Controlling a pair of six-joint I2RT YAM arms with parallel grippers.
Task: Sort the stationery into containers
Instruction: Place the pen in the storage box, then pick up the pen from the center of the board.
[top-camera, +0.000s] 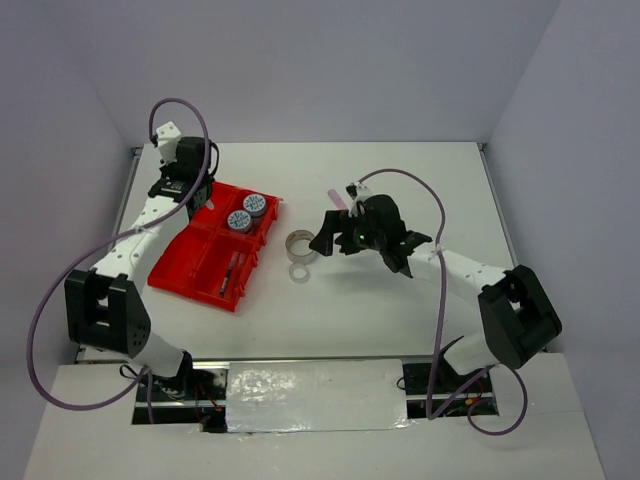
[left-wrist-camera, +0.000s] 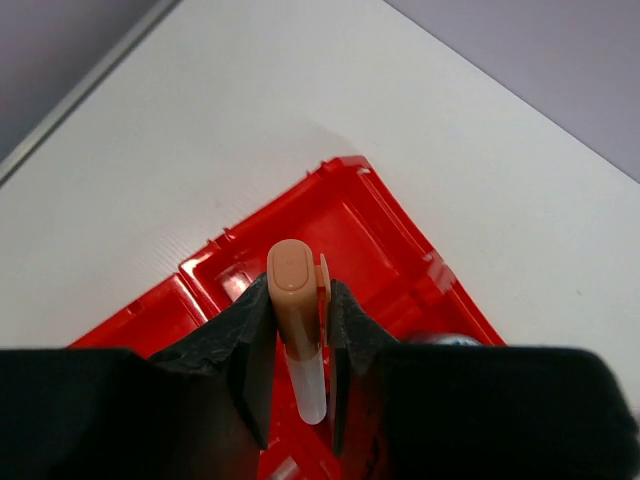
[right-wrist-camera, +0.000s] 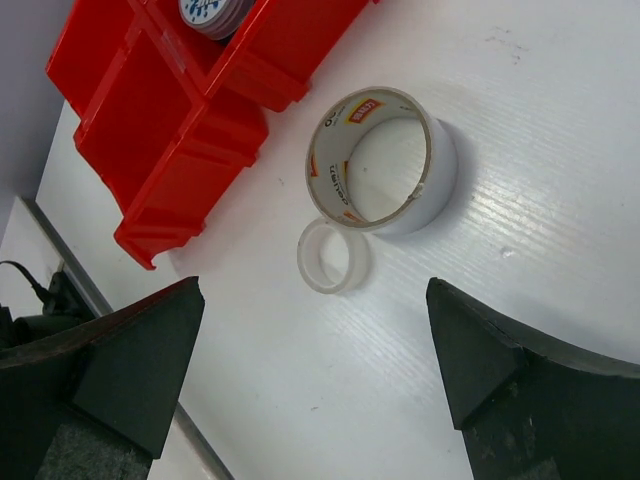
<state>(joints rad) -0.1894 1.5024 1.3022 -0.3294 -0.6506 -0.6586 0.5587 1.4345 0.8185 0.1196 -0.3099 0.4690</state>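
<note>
The red plastic tray (top-camera: 178, 272) is sitting on the left of the white table (top-camera: 420, 180). It is 1 glossy, hard-walled piece split into 4 rectangular compartments. 2 round blue-white tape rolls (top-camera: 254, 204) are lying flat side by side in its far-right compartment. 1 thin dark pen (top-camera: 232, 272) is lying in the near-right compartment.

The left gripper (left-wrist-camera: 298, 312) is hovering over the far-left compartment. Its 2 black fingers are pinching 1 smooth stick (left-wrist-camera: 292, 290) between them. The stick has a rounded peach cap, and a translucent barrel is showing below it.

Right of the tray, 2 tape rings are lying flat on the table with their holes facing up. 1 is a wide grey-white ring (right-wrist-camera: 436, 180) with a printed label on its inner wall. The other is a smaller, thinner translucent ring (right-wrist-camera: 332, 257) just beside it on its near side. Both are lying apart from the tray.

The right gripper (right-wrist-camera: 312, 335) is hanging just to the right of these 2 rings. Its 2 wedge-shaped black fingers are spread wide and touching neither ring. 1 slim pink stick (top-camera: 336, 198) is lying on the table just beyond that gripper.
</note>
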